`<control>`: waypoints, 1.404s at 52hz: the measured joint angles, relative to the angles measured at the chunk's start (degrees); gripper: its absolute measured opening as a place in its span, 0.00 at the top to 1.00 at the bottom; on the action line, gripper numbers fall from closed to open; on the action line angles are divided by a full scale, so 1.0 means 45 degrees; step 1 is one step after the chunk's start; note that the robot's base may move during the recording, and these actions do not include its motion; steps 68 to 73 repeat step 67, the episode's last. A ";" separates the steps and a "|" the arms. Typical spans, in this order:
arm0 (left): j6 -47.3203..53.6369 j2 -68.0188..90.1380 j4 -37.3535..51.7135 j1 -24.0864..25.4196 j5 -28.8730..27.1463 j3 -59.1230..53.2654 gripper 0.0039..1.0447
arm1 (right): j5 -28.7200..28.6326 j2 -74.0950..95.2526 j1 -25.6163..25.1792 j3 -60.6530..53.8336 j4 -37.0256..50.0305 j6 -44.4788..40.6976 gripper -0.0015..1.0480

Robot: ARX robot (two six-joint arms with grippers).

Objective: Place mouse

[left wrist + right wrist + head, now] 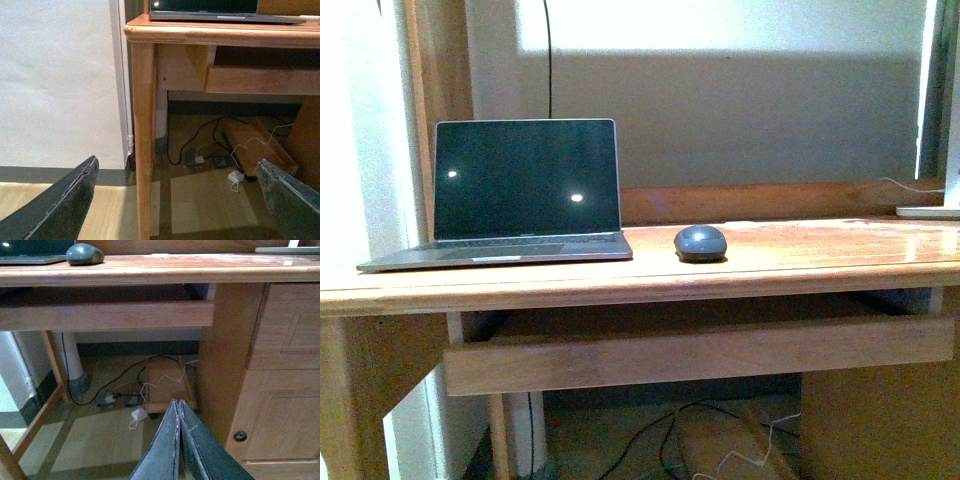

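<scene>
**Grey mouse on the desk, both arms low**

Wooden desk (800, 255) carries the dark grey mouse (700, 242), which sits flat on the top just to the right of the open laptop (525, 190), close to its front corner but not touching it. The laptop screen is dark, with two small light spots reflected in it. A pale flat object (928, 212) lies at the far right edge of the desk.

Neither arm shows in the front view. The left gripper (177, 200) hangs low beside the desk leg (142, 140), its fingers spread wide apart with nothing between them. The right gripper (179, 432) hangs below the desk front, near the cabinet door (285, 390), fingers pressed together and holding nothing. Cables (125, 385) lie on the floor under the desk.
</scene>
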 joint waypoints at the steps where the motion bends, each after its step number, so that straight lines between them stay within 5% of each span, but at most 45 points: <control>1: 0.0000 0.0000 0.0000 0.0000 -0.0005 0.0000 0.07 | -0.0005 0.0000 -0.0005 0.0000 0.0000 0.0000 0.97; 11: 0.0000 0.0000 0.0000 0.0000 -0.0005 -0.0005 0.07 | -0.0010 0.0000 -0.0034 0.0000 0.0000 -0.0024 0.96; 42: 0.0000 0.0000 0.0000 0.0000 -0.0005 -0.0005 0.07 | -0.0010 0.0000 -0.0039 0.0000 0.0000 -0.0019 0.06; 73: 0.0000 0.0000 0.0000 0.0000 0.0000 0.0000 0.07 | -0.0010 0.0000 -0.0044 0.0000 0.0000 -0.0024 0.07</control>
